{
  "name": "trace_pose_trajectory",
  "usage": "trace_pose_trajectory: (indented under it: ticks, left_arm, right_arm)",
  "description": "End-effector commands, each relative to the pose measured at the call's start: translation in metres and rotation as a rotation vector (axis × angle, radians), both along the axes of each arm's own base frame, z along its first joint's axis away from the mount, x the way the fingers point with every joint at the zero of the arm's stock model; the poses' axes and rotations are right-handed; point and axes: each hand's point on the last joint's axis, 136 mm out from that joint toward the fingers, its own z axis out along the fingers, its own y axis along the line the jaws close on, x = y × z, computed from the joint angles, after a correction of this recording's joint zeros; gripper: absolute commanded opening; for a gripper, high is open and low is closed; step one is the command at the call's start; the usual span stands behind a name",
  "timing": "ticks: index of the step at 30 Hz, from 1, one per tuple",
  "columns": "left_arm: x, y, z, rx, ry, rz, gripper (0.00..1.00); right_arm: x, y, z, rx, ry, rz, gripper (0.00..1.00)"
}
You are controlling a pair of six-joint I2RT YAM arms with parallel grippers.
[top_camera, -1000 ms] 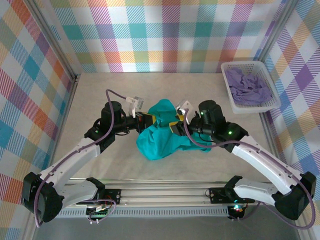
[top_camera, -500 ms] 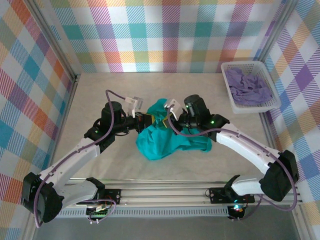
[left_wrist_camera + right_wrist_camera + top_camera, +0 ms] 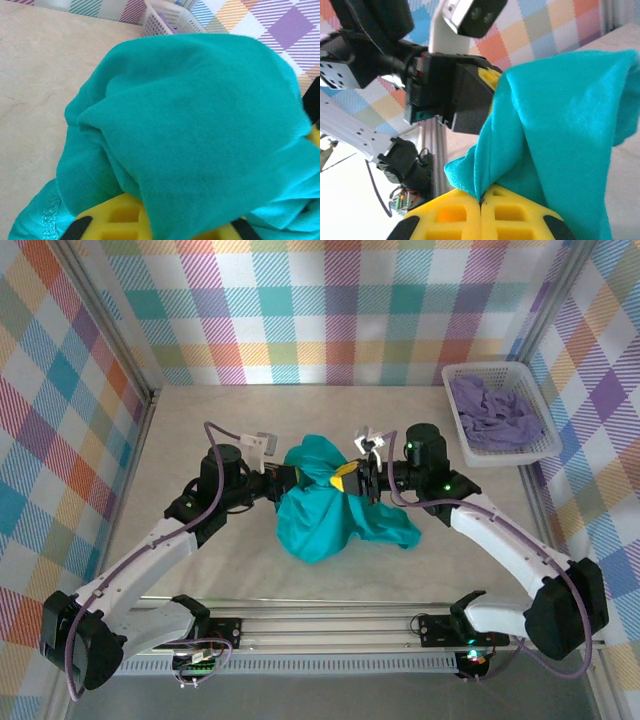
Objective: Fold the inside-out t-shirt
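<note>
Beige table (image 3: 200,420), t-shirt (image 3: 325,515) pinched — right hand (image 3: 481,200)

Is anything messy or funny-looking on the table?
Yes. The teal t-shirt is a crumpled lump mid-table, not flat, its top bunched between the left gripper and the right gripper, which pinches a fold. The purple cloth in the basket is scrunched too.

teal t-shirt (image 3: 330,515): one held
lavender garment (image 3: 495,412): one lying
white basket (image 3: 505,456): one standing
tools: two reaching, left tool (image 3: 296,477), right tool (image 3: 350,477)
</note>
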Motion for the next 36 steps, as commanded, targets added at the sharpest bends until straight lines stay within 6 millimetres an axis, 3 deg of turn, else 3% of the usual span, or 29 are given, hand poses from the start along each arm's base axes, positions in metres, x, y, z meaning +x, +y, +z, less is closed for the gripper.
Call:
trace_pose_trajectory:
  ticks: [1,3,7,11,15,21,25,27,29,32,34,36]
  left_arm:
    - [0.004,0.014,0.007,0.042,-0.036,0.062,0.25]
    - [0.001,0.02,0.007,0.094,-0.069,0.089,0.37]
    - [-0.009,0.027,0.009,0.222,-0.151,0.123,0.5]
    - [-0.02,0.026,0.014,0.287,-0.201,0.124,0.52]
    - [-0.026,0.01,0.016,0.312,-0.234,0.05,0.51]
    - [-0.007,-0.009,0.005,0.403,-0.251,0.005,0.56]
    - [-0.004,-0.037,-0.01,0.427,-0.234,-0.136,0.6]
    - [-0.001,-0.048,-0.015,0.433,-0.225,-0.181,0.54]
    - [0.005,-0.052,-0.011,0.421,-0.215,-0.169,0.34]
    - [-0.004,-0.056,0.01,0.32,-0.204,-0.195,0.0]
    - [-0.018,-0.057,0.028,0.198,-0.178,-0.225,0.0]
    - [-0.035,-0.058,0.045,0.056,-0.117,-0.275,0.0]
  right_arm:
    - [-0.009,0.006,0.02,0.087,-0.022,0.1,0.0]
    - [-0.006,0.007,0.019,0.076,-0.016,0.097,0.0]
    - [-0.002,0.007,0.019,0.051,-0.022,0.083,0.0]
    - [0.0,0.005,0.018,0.028,-0.025,0.093,0.0]
    - [0.001,0.004,0.018,0.025,-0.023,0.102,0.0]
    - [-0.006,0.004,0.02,0.021,-0.023,0.151,0.0]
    - [-0.009,0.002,0.019,0.011,-0.029,0.163,0.0]
    - [-0.009,0.0,0.017,-0.002,-0.027,0.155,0.0]
    - [-0.003,-0.006,0.008,-0.057,-0.022,0.095,0.0]
    - [0.029,-0.03,-0.022,-0.249,-0.01,-0.182,0.02]
    - [0.049,-0.053,-0.039,-0.361,0.009,-0.379,0.07]
    - [0.055,-0.062,-0.044,-0.438,-0.033,-0.471,0.14]
